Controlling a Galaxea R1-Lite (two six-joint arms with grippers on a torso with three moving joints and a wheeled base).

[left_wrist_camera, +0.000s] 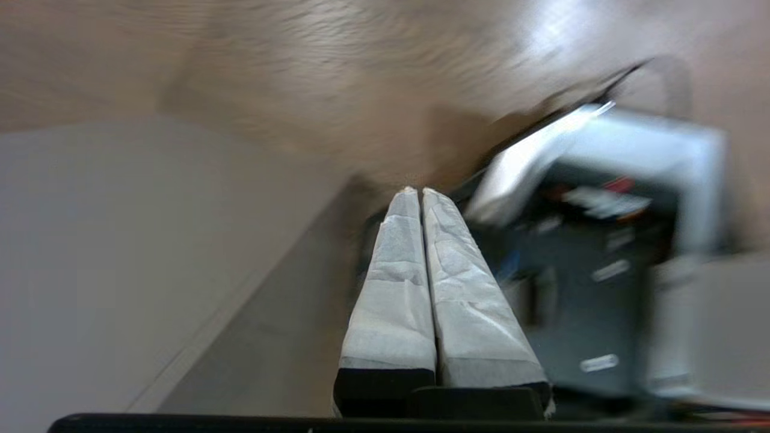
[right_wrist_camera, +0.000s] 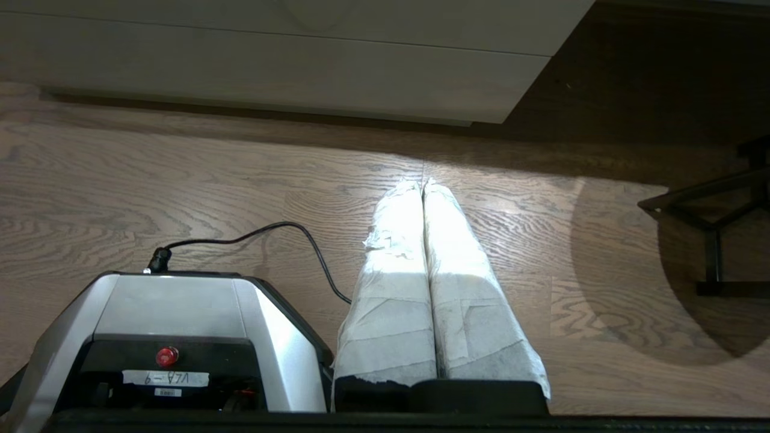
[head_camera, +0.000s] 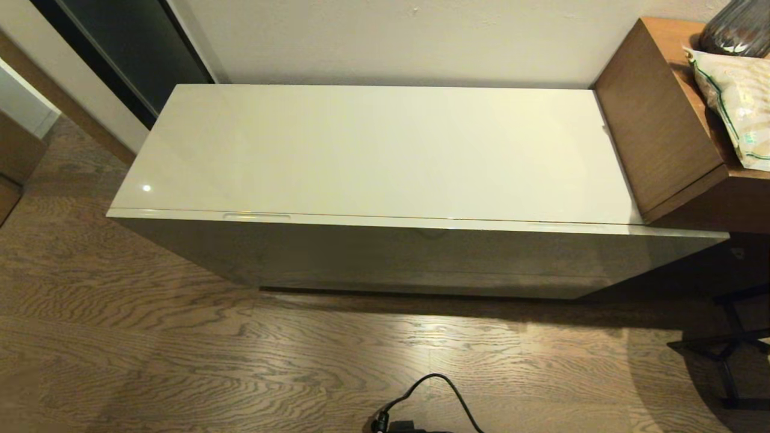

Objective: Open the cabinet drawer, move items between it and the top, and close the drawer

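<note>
Head view: one cabinet drawer point(head_camera: 421, 258) is seen fully closed beneath one bare top point(head_camera: 373, 150); no items are seen, neither arm is in frame, so the drawer work is judged already done

Left wrist view: the left gripper point(left_wrist_camera: 419, 191) is clenched on nothing, a pale cabinet face beside it

Right wrist view: the right gripper point(right_wrist_camera: 421, 183) is clenched empty over floor, the drawer ahead of its tips; next, the arms need only be brought to rest

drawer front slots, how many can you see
2. One slot sits near the left end of the drawer front, just under the cabinet top. The other slot is fainter, near the right end. None look hidden.
</note>
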